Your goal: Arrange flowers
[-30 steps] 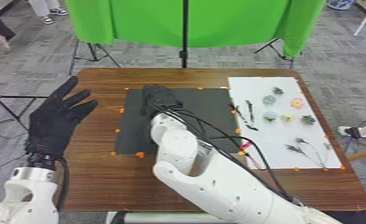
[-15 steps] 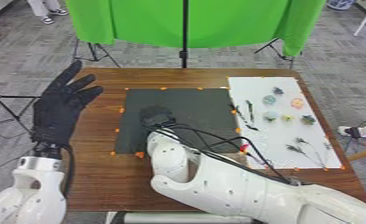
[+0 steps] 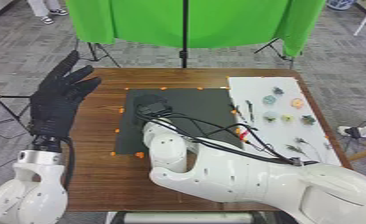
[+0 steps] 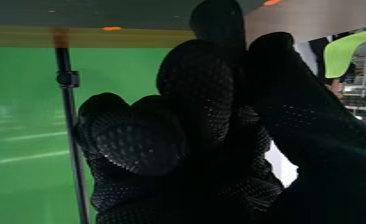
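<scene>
Right hand (image 3: 151, 106) over black sheet (image 3: 197, 102), left part; can't tell if it's released, clenched or grasping, or if it touches the sheet. Left hand (image 3: 55, 102) well apart, left of right hand, fingers loosely extended, nothing held.

Flowers are on white sheet (image 3: 250, 85), right of right hand. Flower heads, well apart from that hand: small blue-gray one (image 3: 278, 91) a bit farther out than the hand, pale teal one (image 3: 269, 100) nearer the robot than that, orange one (image 3: 297, 103) to its right. Then a row slightly robot-side of the hand: pale green one (image 3: 270, 116), yellow one (image 3: 287, 118), dark green one (image 3: 308, 120). Dried sprigs (image 3: 295, 149) right of right hand, closer to robot. Dark thin pieces (image 3: 250, 107) between right hand and flower heads. Small red item (image 3: 242, 135) right and robot-side of hand, too small to identify.

Green backdrop (image 3: 242, 25) and black stand (image 3: 184, 52) beyond both hands.
</scene>
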### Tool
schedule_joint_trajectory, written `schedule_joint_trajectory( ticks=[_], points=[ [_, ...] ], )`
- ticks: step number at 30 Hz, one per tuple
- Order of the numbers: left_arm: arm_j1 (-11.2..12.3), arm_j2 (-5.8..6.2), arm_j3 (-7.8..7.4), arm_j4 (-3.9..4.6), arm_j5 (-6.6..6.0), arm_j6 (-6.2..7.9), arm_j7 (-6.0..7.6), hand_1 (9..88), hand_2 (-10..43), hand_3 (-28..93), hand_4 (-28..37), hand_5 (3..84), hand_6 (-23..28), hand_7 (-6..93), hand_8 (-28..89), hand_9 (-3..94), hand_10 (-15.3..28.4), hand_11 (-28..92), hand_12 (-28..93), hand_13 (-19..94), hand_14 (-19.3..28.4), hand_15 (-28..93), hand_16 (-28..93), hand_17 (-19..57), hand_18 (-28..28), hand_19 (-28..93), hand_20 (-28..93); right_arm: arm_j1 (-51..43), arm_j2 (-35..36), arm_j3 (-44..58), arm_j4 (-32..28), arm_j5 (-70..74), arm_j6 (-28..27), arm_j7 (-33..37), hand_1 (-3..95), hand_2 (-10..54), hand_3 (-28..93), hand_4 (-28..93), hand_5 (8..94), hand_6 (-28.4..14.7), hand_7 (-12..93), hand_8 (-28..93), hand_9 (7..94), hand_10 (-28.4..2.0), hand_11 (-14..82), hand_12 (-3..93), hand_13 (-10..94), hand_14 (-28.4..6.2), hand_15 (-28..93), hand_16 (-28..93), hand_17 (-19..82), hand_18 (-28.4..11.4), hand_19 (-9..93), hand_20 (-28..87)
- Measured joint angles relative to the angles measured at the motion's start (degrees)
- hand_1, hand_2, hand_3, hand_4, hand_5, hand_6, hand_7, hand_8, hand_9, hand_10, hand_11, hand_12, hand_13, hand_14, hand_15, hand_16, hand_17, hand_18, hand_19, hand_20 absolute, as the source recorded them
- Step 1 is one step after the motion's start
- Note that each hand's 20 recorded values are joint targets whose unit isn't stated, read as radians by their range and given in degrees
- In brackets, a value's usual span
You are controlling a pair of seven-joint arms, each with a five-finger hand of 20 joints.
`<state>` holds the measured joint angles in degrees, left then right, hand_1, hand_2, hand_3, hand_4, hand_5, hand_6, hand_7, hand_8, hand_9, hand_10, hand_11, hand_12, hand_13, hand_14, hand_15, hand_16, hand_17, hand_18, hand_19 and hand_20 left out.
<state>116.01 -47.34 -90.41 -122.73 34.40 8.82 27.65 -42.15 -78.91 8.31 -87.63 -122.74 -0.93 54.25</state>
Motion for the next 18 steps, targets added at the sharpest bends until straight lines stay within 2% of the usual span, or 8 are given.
schedule_joint_trajectory(
  ticks=[3,5,8,14,16,17,18],
  points=[
    [-0.45,0.29,0.18,0.13,-0.20,0.07,0.42,23.5,5.1,79,-25.0,33.5,6.2,12.9,-10,33.6,18.3,20,12,27,27.3,49,-6,-6.8,28.4,54,15,0.29,0.00,0.13,0.00,0.71,-0.73,0.12,40.8,-0.8,73,-28,91.2,0.6,18,-7,88.2,-12.2,52.3,21.2,86,-9.4,72,17,46,-25.9,93,42],
    [-0.49,0.36,0.18,0.12,-0.36,0.25,0.69,23.5,5.0,80,-24.9,33.5,6.2,12.9,-10,33.5,18.3,20,11,27,27.3,49,-6,-6.8,28.4,54,15,0.19,0.00,0.58,-0.04,0.86,-1.84,0.07,39.1,0.3,73,-28,90.3,-0.4,17,-11,88.1,-12.4,51.8,21.4,86,-9.6,72,17,46,-26.2,93,42],
    [-0.25,0.45,0.01,0.10,-0.55,0.55,1.03,23.5,5.0,80,-24.9,33.5,6.2,13.0,-10,33.5,18.3,20,11,27,27.3,49,-6,-6.8,28.4,54,15,-0.18,0.00,1.21,-0.35,0.59,-3.35,0.13,37.4,0.7,73,-27,86.9,-2.2,17,-12,87.6,-13.1,51.1,21.5,86,-9.7,72,17,46,-26.6,93,41],
    [2.31,0.44,-1.61,-0.55,-0.55,0.56,0.97,23.7,5.0,80,-24.8,33.5,6.3,13.0,-10,33.5,18.4,21,11,27,27.3,50,-7,-6.7,28.4,54,15,-1.22,0.21,1.55,-2.18,-0.75,-5.41,2.45,36.7,0.8,74,-27,86.2,-3.2,16,-12,87.5,-13.8,50.5,21.3,86,-9.7,72,17,47,-27.3,93,42],
    [3.66,0.24,-2.41,-0.90,-0.45,0.39,0.62,23.7,5.1,80,-24.8,33.5,6.3,13.0,-10,33.5,18.4,21,12,27,27.3,49,-7,-6.7,28.4,54,15,-2.64,0.51,2.76,-3.46,-2.11,-6.04,2.76,36.7,0.9,74,-26,85.8,-3.6,16,-12,87.2,-14.0,50.3,21.3,86,-9.8,72,17,46,-27.5,93,42],
    [4.31,-0.08,-3.06,-1.05,-0.23,0.16,-0.02,23.6,5.1,80,-24.8,33.6,6.3,13.0,-10,33.6,18.4,21,12,27,27.3,49,-7,-6.7,28.4,54,15,-3.74,0.69,3.79,-4.27,-3.53,-6.69,2.72,36.6,1.1,74,-26,85.3,-3.9,16,-12,86.7,-14.2,50.2,21.3,86,-9.9,72,17,46,-27.6,93,42],
    [4.90,-0.66,-3.94,-1.24,0.12,-0.13,-1.22,23.6,5.0,80,-24.8,33.6,6.3,13.0,-10,33.6,18.4,21,12,27,27.3,49,-7,-6.7,28.4,54,15,-5.23,0.81,5.37,-5.11,-5.56,-7.93,2.45,36.6,1.3,74,-26,84.9,-4.1,16,-12,86.3,-14.3,50.1,21.3,85,-9.9,73,17,46,-27.7,93,42]
  ],
)
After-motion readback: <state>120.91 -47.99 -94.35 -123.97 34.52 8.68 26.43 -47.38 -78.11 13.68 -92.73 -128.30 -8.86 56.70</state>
